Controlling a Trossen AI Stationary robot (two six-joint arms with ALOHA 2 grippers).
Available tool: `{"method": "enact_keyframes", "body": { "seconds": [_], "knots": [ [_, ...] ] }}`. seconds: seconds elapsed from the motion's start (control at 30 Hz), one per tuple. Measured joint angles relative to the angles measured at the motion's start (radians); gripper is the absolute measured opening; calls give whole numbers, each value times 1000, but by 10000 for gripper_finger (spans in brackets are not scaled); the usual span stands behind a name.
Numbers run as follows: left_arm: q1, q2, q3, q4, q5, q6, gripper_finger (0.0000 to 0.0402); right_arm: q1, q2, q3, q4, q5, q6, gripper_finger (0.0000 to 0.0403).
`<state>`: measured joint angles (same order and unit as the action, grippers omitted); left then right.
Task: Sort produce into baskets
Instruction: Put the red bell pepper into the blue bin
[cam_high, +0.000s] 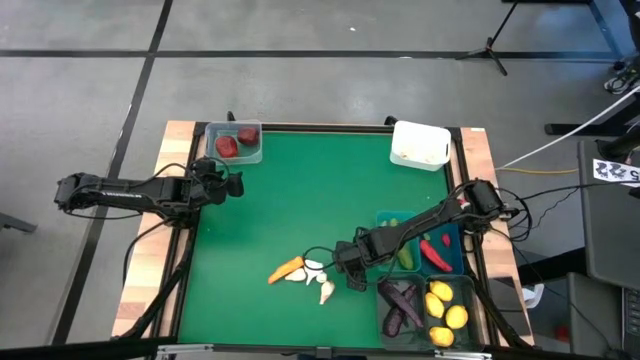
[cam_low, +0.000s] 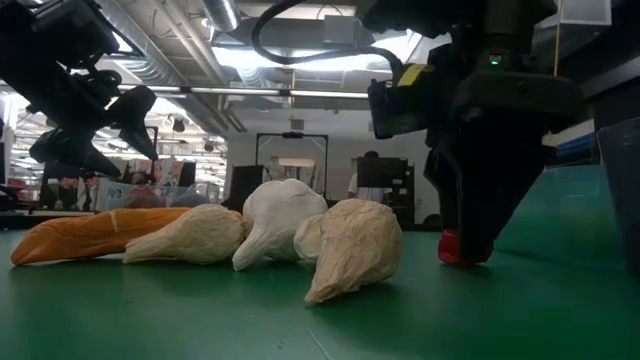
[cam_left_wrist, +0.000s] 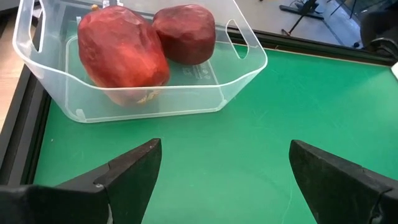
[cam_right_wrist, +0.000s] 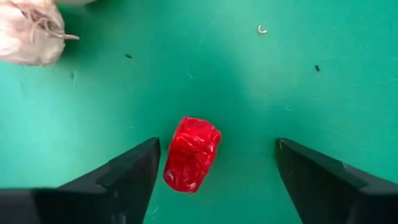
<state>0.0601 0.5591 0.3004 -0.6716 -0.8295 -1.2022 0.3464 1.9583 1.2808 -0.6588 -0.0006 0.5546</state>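
Produce lies in a small cluster on the green table (cam_high: 300, 190): an orange carrot (cam_high: 285, 269) and four white garlic bulbs (cam_high: 316, 280) touching one another, with a small red pepper (cam_right_wrist: 191, 154) on the mat just beside the garlic, on the side away from the carrot. The right gripper (cam_right_wrist: 214, 165) hangs low directly over that red pepper with its two dark fingers spread wide, one on each side of the pepper and not touching it, so it holds nothing. Past the pepper from the garlic, along the table's edge, stands a group of bins: a teal bin (cam_high: 440, 243) with green cucumbers, a blue bin with red peppers, a dark bin (cam_high: 397, 309) with purple eggplants, and another dark bin (cam_high: 462, 297) with yellow lemons. Far from the garlic, at one back corner of the table, a clear bin (cam_high: 248, 154) holds two dark red round fruits (cam_left_wrist: 143, 40). The left gripper (cam_left_wrist: 224, 177) waits just in front of that clear bin, fingers wide apart and empty. A white bin (cam_high: 420, 144) sits at the other back corner.
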Motion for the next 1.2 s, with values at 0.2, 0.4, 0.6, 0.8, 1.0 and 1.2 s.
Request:
{"method": "enact_keyframes", "body": {
  "seconds": [0.2,0.4,0.6,0.8,1.0,1.2],
  "knots": [
    [0,0,0,1,0,0,345,-1,2,-1,-4,9,-9,237],
    [0,0,0,1,0,0,345,-1,3,-1,4,26,-14,155],
    [0,0,0,1,0,1,345,-1,-7,4,11,16,-61,99],
    [0,0,0,0,0,1,345,-1,-58,44,-61,34,-141,70],
    [0,0,0,-1,0,5,345,-7,-134,74,-210,38,-162,78],
    [0,0,0,-1,0,12,345,-5,-246,74,-386,65,-122,82]
  ]
}}
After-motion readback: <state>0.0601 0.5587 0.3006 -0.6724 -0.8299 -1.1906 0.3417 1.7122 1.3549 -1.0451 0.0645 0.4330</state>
